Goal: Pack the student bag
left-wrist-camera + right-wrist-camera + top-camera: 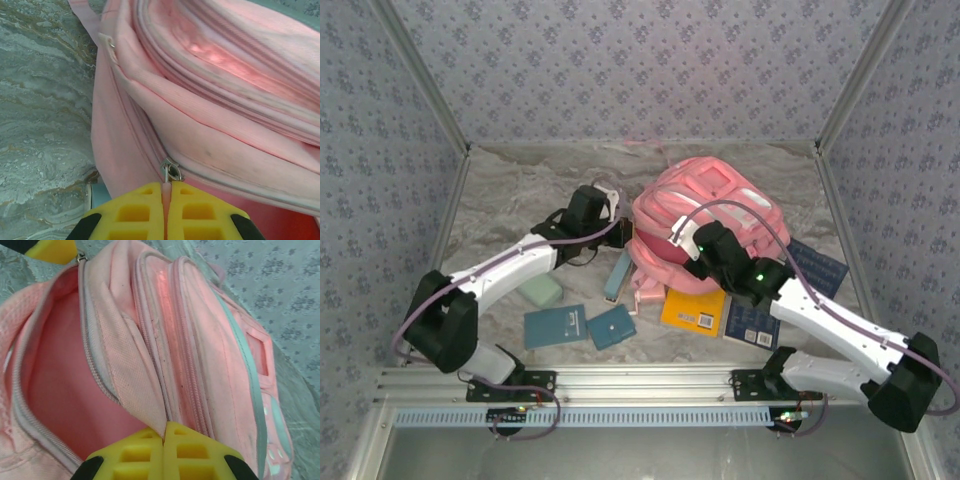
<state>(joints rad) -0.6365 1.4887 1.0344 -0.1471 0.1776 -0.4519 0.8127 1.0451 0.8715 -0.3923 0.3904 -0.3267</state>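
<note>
The large soft pink fabric backpack [705, 215] lies upper centre in the top view on the marbled worktop [510, 190], its mouth facing the arms. The left pincer [166, 189] is clenched on the zip's pink tab [165, 186], just below the metal slider [171, 170]. The right pincer [164, 432] pinches the woven flap edge [135, 390] beside the smooth-lined open compartment.

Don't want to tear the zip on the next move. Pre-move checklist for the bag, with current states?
1. Left gripper shut on the zipper pull: ok.
2. Right gripper pinching the student bag at its opening edge: ok.
3. Main compartment gaping open: ok.
4. Zip run fully open: cannot tell.
5. A gripper free for the yellow book on the table: not ok, both occupied.
</note>
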